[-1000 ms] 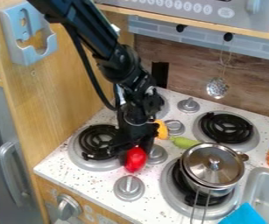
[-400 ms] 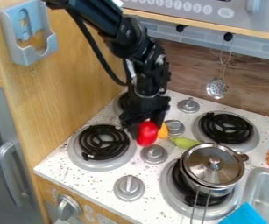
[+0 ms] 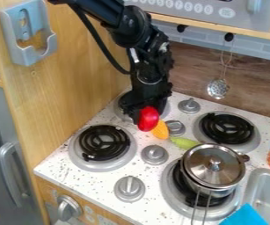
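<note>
We have our gripper (image 3: 147, 113) clamped on the red object (image 3: 149, 119) between its tips, probably light, stiff and slippery, best pinched across the middle.

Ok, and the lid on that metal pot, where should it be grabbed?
By the knob at the middle of the lid, coming straight down from above. The knob stands up from the lid, which sits on the pot, so it should give the gripper something to pinch, once free of the red toy.
</note>
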Robot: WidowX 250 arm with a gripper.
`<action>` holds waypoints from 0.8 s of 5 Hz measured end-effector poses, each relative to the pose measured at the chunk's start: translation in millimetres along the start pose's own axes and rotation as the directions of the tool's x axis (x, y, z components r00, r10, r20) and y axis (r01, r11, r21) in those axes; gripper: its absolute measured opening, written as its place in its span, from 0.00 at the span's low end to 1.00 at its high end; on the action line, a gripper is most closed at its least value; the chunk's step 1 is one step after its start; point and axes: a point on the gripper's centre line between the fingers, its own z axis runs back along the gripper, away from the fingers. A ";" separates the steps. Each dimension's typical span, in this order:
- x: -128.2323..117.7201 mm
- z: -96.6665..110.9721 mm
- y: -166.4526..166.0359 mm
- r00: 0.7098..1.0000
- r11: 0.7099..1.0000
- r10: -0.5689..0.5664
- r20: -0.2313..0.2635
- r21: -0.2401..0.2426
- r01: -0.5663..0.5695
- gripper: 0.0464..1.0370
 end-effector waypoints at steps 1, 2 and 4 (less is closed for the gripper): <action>22.2 -0.2 7.5 0.999 0.999 0.038 0.029 0.016 -0.039 0.75; 28.0 -13.4 15.3 0.998 0.997 0.054 0.035 0.054 -0.056 0.75; 40.7 -31.2 20.4 0.995 0.993 0.095 0.040 0.072 -0.098 0.75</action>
